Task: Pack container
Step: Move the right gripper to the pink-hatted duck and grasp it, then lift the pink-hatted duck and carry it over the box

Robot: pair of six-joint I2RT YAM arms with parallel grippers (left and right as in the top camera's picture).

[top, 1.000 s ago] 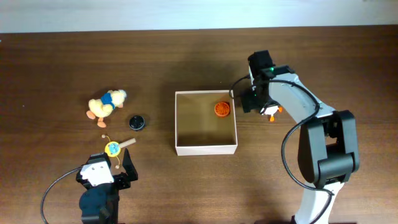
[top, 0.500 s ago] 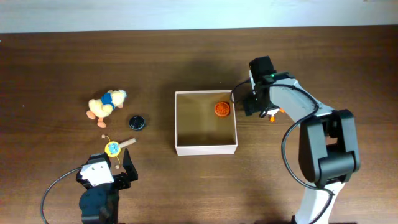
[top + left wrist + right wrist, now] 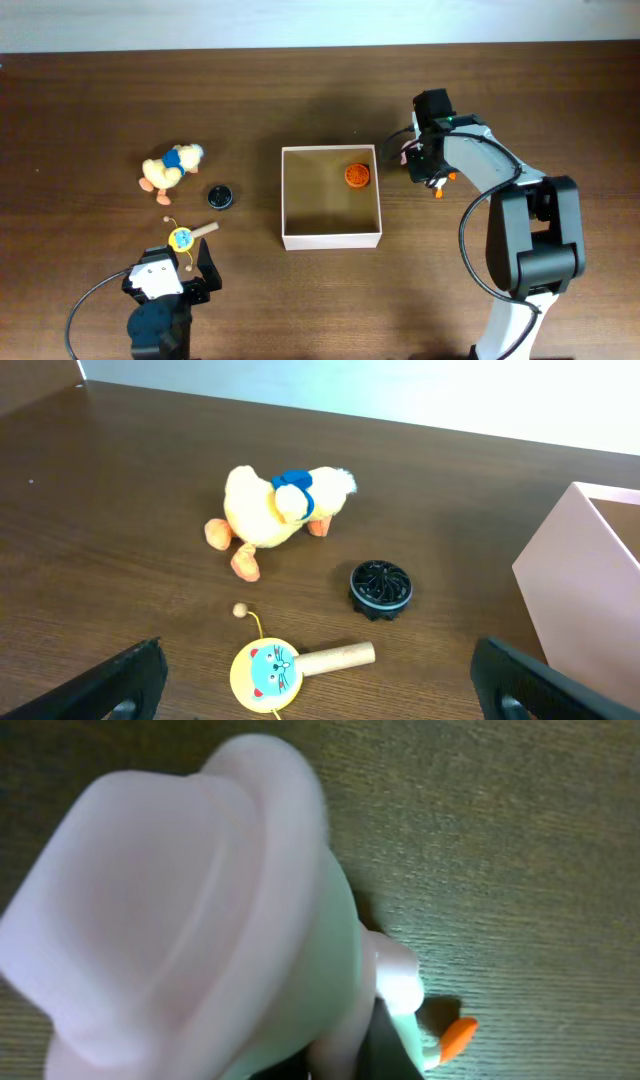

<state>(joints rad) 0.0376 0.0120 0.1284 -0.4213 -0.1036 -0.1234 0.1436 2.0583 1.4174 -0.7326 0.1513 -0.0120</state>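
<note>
Dark wooden table point(image 3: 90, 100), overhead view. At its middle sits the container point(image 3: 331, 240), open-topped, with one orange toy point(image 3: 357, 176) by its right wall. Just right of the container, my right gripper point(image 3: 428, 168) hangs over a small white toy point(image 3: 190, 910) with orange parts; I cannot tell whether the jaws grip it. Well left of the container lie a plush duck point(image 3: 171, 167), a black disc point(image 3: 220, 196) and a cat-faced rattle point(image 3: 181, 238), with my left gripper point(image 3: 188, 268) near the rattle, spread and empty. Step in hand, by my judgement: securing the white toy. The next move calls for a firm grasp, a lift over the container's right wall, then release inside.
</note>
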